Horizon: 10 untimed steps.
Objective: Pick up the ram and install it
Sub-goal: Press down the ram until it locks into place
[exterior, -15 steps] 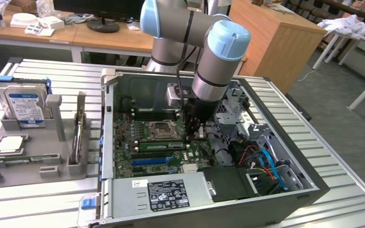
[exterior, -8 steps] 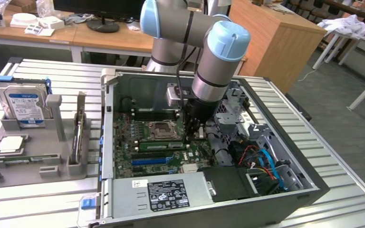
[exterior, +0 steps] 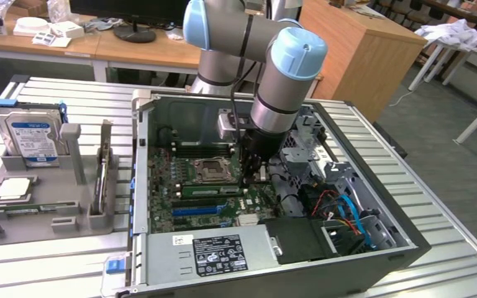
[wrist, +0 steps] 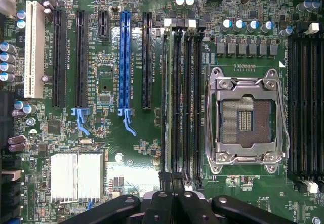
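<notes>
The ram (exterior: pixel 209 190) is a narrow green stick standing in a memory slot just beside the CPU socket (exterior: pixel 209 169) inside the open computer case. In the wrist view the ram (wrist: pixel 165 102) shows edge-on, running the full length of the outermost black slot. My gripper (exterior: pixel 253 177) reaches down into the case at the stick's end toward the exterior view's right. Its black fingers (wrist: pixel 161 204) are shut together with nothing between them, and the gripper (wrist: pixel 172 183) sits right over that end of the ram. I cannot tell whether they touch it.
More empty black memory slots (wrist: pixel 188 102) lie between the ram and the socket (wrist: pixel 246 115). A blue expansion slot (wrist: pixel 125 62) and a silver heatsink (wrist: pixel 76 176) sit nearby. The power supply (exterior: pixel 213 251), coloured cables (exterior: pixel 346 211) and a grey parts tray with a hard drive (exterior: pixel 33 133) surround the area.
</notes>
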### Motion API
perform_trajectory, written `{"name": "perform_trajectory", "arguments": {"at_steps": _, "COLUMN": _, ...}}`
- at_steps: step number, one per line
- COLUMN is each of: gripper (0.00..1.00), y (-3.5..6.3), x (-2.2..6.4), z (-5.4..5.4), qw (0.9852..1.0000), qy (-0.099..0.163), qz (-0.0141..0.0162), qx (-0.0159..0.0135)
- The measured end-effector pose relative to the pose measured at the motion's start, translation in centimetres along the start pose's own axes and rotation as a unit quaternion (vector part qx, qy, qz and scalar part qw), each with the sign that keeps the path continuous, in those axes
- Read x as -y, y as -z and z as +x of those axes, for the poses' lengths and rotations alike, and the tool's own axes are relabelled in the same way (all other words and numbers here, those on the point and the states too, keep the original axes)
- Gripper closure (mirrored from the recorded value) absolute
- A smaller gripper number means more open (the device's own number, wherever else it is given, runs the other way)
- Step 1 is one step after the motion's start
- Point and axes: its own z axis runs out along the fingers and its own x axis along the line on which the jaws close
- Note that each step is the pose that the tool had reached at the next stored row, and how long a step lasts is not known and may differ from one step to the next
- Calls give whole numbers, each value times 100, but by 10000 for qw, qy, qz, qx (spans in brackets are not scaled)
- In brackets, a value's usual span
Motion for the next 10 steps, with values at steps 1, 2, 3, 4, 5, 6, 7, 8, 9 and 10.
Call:
{"name": "perform_trajectory", "arguments": {"at_steps": 1, "gripper": 89, "y": 0, "x": 0, "z": 0, "qw": 10000, "qy": 0, "qz": 0, "qx": 0}}
{"name": "perform_trajectory", "arguments": {"at_steps": 2, "gripper": 89, "y": 0, "x": 0, "z": 0, "qw": 10000, "qy": 0, "qz": 0, "qx": 0}}
{"name": "perform_trajectory", "arguments": {"at_steps": 3, "gripper": 89, "y": 0, "x": 0, "z": 0, "qw": 10000, "qy": 0, "qz": 0, "qx": 0}}
{"name": "perform_trajectory", "arguments": {"at_steps": 4, "gripper": 89, "y": 0, "x": 0, "z": 0, "qw": 10000, "qy": 0, "qz": 0, "qx": 0}}
{"name": "perform_trajectory", "arguments": {"at_steps": 5, "gripper": 89, "y": 0, "x": 0, "z": 0, "qw": 10000, "qy": 0, "qz": 0, "qx": 0}}
{"name": "perform_trajectory", "arguments": {"at_steps": 6, "gripper": 89, "y": 0, "x": 0, "z": 0, "qw": 10000, "qy": 0, "qz": 0, "qx": 0}}
{"name": "perform_trajectory", "arguments": {"at_steps": 7, "gripper": 89, "y": -2, "x": 0, "z": 0, "qw": 10000, "qy": 0, "qz": 0, "qx": -1}}
{"name": "perform_trajectory", "arguments": {"at_steps": 8, "gripper": 89, "y": -6, "x": 1, "z": 0, "qw": 10000, "qy": 0, "qz": 1, "qx": 0}}
{"name": "perform_trajectory", "arguments": {"at_steps": 9, "gripper": 89, "y": -10, "x": 1, "z": 0, "qw": 10000, "qy": 0, "qz": 1, "qx": -1}}
{"name": "perform_trajectory", "arguments": {"at_steps": 10, "gripper": 89, "y": -10, "x": 0, "z": 1, "qw": 10000, "qy": 0, "qz": 0, "qx": -1}}
